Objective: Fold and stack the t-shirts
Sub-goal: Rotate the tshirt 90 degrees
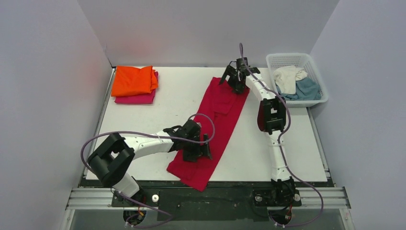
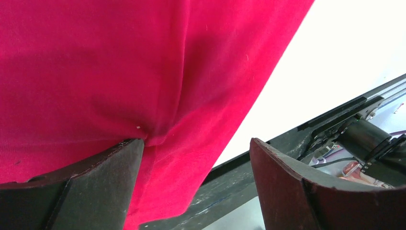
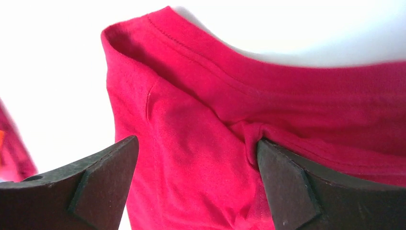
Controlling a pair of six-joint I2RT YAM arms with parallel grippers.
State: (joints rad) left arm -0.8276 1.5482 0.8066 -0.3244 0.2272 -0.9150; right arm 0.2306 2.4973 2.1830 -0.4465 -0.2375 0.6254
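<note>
The crimson red t-shirt (image 1: 218,122) lies folded lengthwise in a long strip from the far middle of the table to its near edge, where its end hangs over. My left gripper (image 1: 201,152) is open low over its near part; the wrist view shows red cloth (image 2: 119,72) between and beyond the fingers (image 2: 110,167). My right gripper (image 1: 234,79) is open at the far end, over the collar hem (image 3: 201,52). The orange t-shirt (image 1: 134,80) lies folded on the folded magenta pink t-shirt (image 1: 139,99) at the far left. The cream white t-shirt (image 1: 289,76) and teal blue t-shirt (image 1: 306,89) sit crumpled in the basket.
The white lattice basket (image 1: 316,61) stands at the far right, beside my right arm. The table's dark near edge (image 2: 287,143) and rail run just below the red shirt's hanging end. White walls close in the back and both sides.
</note>
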